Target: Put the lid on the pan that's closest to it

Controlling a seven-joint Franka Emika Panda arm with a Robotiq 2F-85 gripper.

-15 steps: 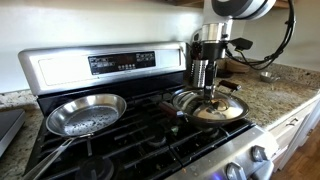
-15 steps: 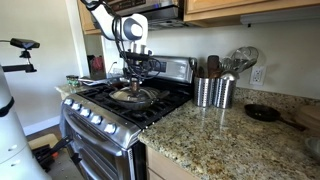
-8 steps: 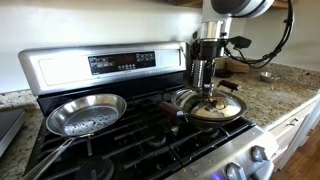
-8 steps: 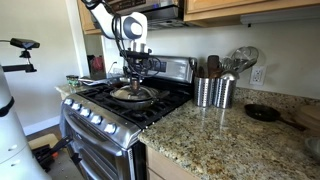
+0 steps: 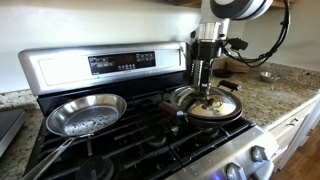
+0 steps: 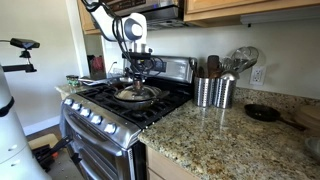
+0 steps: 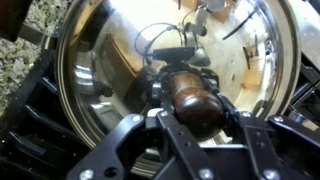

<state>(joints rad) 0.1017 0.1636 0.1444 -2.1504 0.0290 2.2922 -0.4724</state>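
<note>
one lid (image 5: 226,110), one claw (image 5: 208,97), three pans (image 5: 85,114)

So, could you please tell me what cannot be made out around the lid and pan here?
- The black pan: in the wrist view the shiny lid and its reflections cover it.
- The lid's rim: cut off by the wrist view's top edge, hidden below by the pincer.

- Exterior view, near: faces the stove (image 5: 120,140) front, toward its back panel.
- Exterior view, farther: looks along the counter (image 6: 220,130); shares the stove.
- Wrist view: apparently straight down, very close over the lid (image 7: 105,70).
</note>
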